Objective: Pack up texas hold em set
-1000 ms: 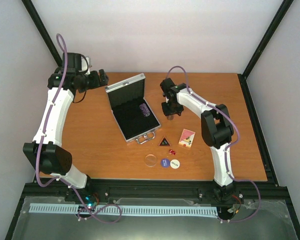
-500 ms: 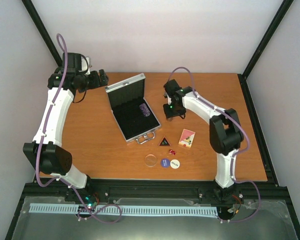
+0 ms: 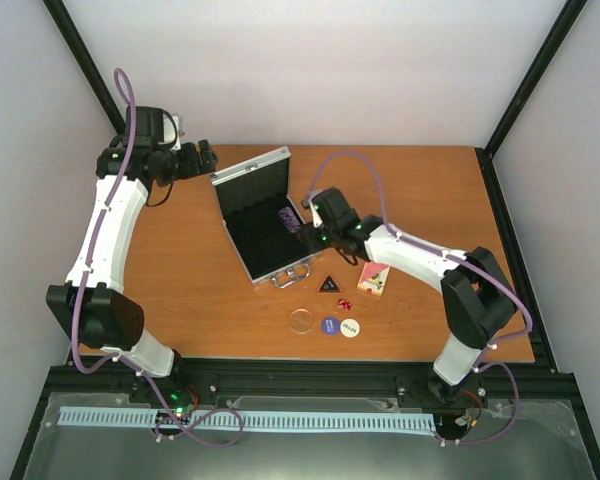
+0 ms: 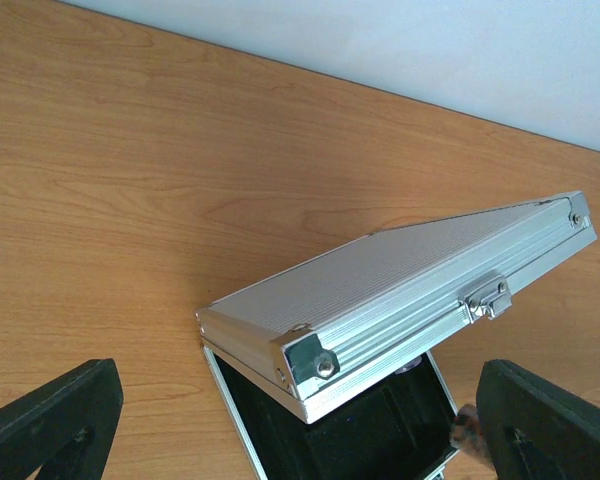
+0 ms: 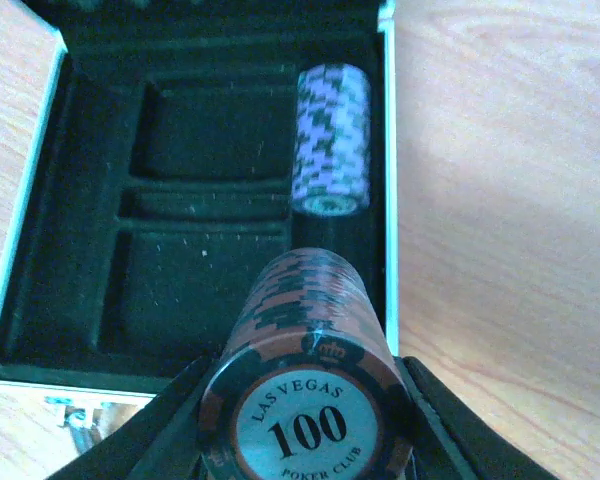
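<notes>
The right gripper (image 5: 305, 440) is clamping a brown chip stack (image 5: 305, 350) over the right side of the case (image 5: 180, 290), where a purple stack (image 5: 330, 140) is lying. The left gripper (image 3: 207, 156) is hovering wide open behind the case's lid (image 4: 400, 290).

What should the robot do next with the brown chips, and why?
Probably lower the right end effector so its brown chip stack settles into the case, in the same groove as the purple stack. The end effector is shut on the stack, right above that groove's empty part.
</notes>
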